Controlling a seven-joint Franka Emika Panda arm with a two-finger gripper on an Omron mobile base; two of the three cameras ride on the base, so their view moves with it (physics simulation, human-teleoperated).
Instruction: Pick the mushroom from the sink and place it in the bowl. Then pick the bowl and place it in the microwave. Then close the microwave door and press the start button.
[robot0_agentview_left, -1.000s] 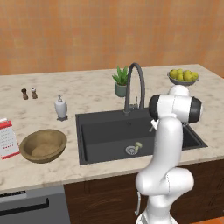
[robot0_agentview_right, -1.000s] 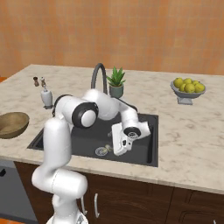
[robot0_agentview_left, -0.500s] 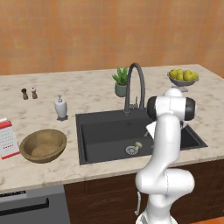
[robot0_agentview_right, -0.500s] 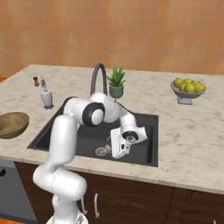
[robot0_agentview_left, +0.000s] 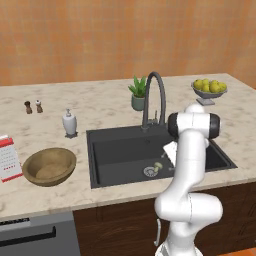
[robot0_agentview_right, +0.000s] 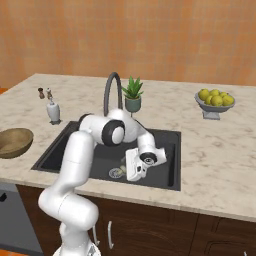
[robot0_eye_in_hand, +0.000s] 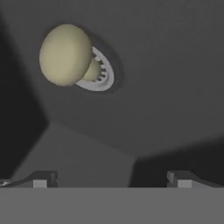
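Where legible, no mushroom lettering.

I am looking at a home kitchen: a speckled stone bench on dark wood cabinets, backed by an orange wall. A dark sink with an arched faucet sits in it. A soap dispenser, potted plant, fruit dish, wooden bowl and shakers stand around it.

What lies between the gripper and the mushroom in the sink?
Nothing but bare dark sink floor. In the hand view the open gripper looks across it at the mushroom, which lies by the drain.
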